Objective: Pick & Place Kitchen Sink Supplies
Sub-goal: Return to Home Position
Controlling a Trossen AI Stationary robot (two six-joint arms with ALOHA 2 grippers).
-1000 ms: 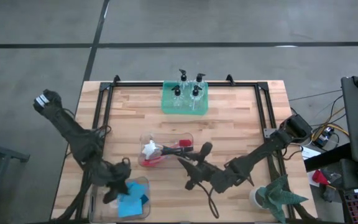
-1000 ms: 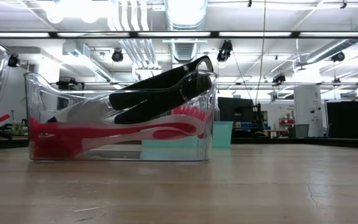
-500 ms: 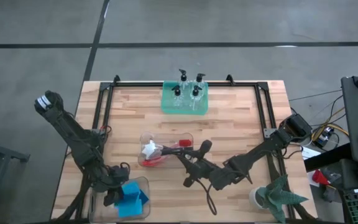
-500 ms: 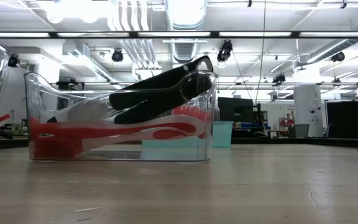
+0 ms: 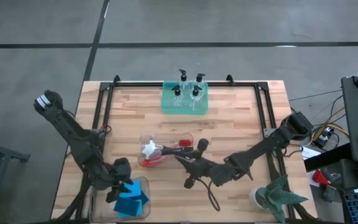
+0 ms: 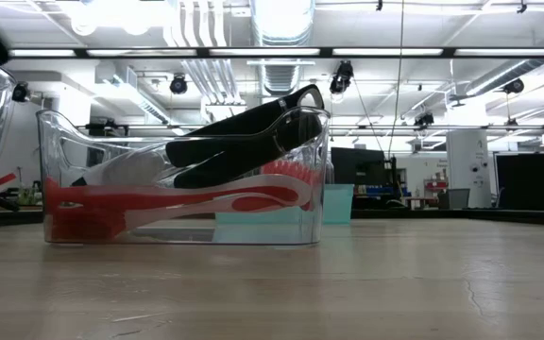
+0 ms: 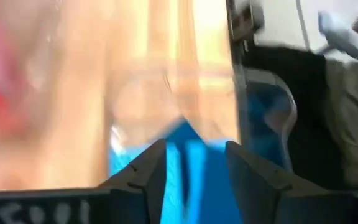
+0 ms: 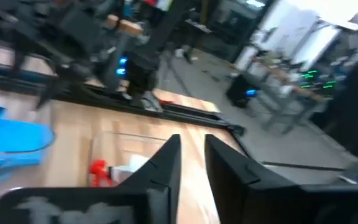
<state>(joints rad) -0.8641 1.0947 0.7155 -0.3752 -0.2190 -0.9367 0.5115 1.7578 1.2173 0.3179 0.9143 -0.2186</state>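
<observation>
Several blue sponges [image 5: 131,202] lie in a clear bin [image 5: 143,184] at the table's near left. My left gripper [image 5: 120,176] hangs open over that bin's far left corner; in its wrist view a blue sponge [image 7: 191,168] shows beyond the gap, blurred. Red, black and white-headed brushes [image 6: 187,175] lie in a clear bin [image 5: 166,149] mid-table, with the black handle resting on the rim [image 6: 300,99]. My right gripper [image 5: 181,158] stands just right of that bin, fingers [image 8: 166,165] a narrow gap apart with nothing between them. Pump bottles [image 5: 188,87] stand in the green tray [image 5: 166,104].
A black frame [image 5: 107,93] runs along the table's far and side edges. A green potted plant [image 5: 277,196] stands at the near right corner, close to my right arm. Bare wood lies between the green tray and the brush bin.
My left gripper has moved down slightly, still over the sponge bin, and the blue sponges under it have settled lower in the bin. My right arm has shifted slightly toward the brush bin. The brushes have kept still.
</observation>
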